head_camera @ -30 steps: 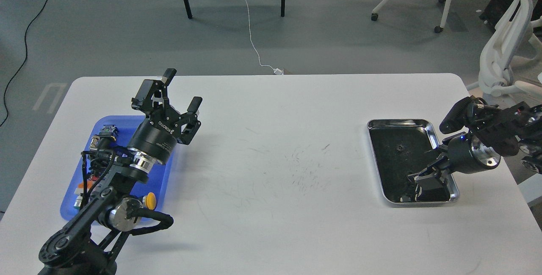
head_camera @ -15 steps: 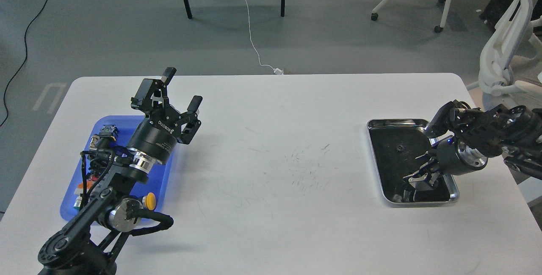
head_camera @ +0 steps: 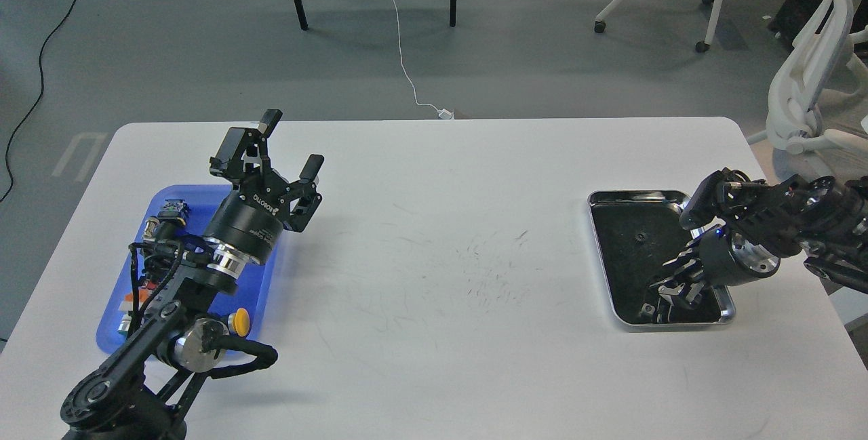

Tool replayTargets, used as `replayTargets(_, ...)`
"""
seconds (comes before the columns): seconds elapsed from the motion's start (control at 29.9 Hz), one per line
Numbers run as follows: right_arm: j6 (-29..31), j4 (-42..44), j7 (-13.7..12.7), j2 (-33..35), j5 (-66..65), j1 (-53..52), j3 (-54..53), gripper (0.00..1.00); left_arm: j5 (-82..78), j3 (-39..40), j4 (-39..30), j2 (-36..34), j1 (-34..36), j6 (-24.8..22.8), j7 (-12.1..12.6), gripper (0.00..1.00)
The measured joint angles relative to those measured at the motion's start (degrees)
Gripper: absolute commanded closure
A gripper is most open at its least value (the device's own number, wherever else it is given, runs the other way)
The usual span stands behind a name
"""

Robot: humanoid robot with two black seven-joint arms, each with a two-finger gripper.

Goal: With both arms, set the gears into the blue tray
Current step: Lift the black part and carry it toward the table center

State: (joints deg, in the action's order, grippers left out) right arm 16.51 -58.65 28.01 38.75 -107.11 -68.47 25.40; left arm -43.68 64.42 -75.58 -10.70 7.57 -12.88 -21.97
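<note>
One tiny black gear (head_camera: 639,237) lies on the dark floor of a silver-rimmed tray (head_camera: 600,250) at the right of the table. My right gripper (head_camera: 668,289) reaches in from the right and hangs low over that tray's near right corner, a hand's width nearer than the gear. Its dark fingers merge with the black surface, so I cannot make out their state. The blue tray (head_camera: 196,192) sits at the left, partly hidden by my left arm. My left gripper (head_camera: 291,144) is raised above its far right corner, open, with nothing between its fingers.
Push-button switches lie in the blue tray, among them a yellow-capped one (head_camera: 239,321) and a dark one (head_camera: 173,212). Faint scuff marks (head_camera: 488,270) cover the white tabletop's middle. White office chairs (head_camera: 807,87) stand beyond the table's right edge.
My right gripper has dipped lower into the silver tray's near right corner. The left arm and the gear have stayed where they were.
</note>
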Motion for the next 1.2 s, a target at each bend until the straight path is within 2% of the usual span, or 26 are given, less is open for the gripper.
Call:
replayTargets(0.23, -0.23, 0.02, 0.01, -0.74, 0.03, -0.12, 0.01, 0.87, 0.0, 0.01, -0.04, -0.03, 0.05, -0.03, 0.0, 0.02)
replayTargets(0.43, -0.32, -1.09, -0.05, -0.27, 0.42, -1.91, -0.11, 0.87, 0.0, 0.04, -0.12, -0.11, 0.1, -0.04, 0.0, 0.02)
replayTargets(0.7, 0.11, -10.65, -0.01, 1.09, 12.04, -11.55, -0.23, 0.86, 0.0, 0.02, -1.11, 0.03, 0.1, -0.08, 0.0, 0.02)
replayTargets(0.84, 0.12, -10.07, -0.01, -5.76, 17.3, -13.99, -0.01, 0.86, -0.01, -0.01, -1.17, 0.12, 0.11, -0.23, 0.0, 0.02)
replayTargets(1.0, -0.38, -1.85, -0.01, -18.83, 20.4, -14.42, 1.5, 0.86, 0.0, 0.2, -1.18, -1.33, 0.2, -0.6, -0.05, 0.02)
replayTargets(1.2, -2.67, 5.22, 0.0, -30.43, 24.14, -13.55, 7.29, 0.85, 0.18, 0.68, -1.67, -3.54, -0.31, -0.67, -1.26, 0.02)
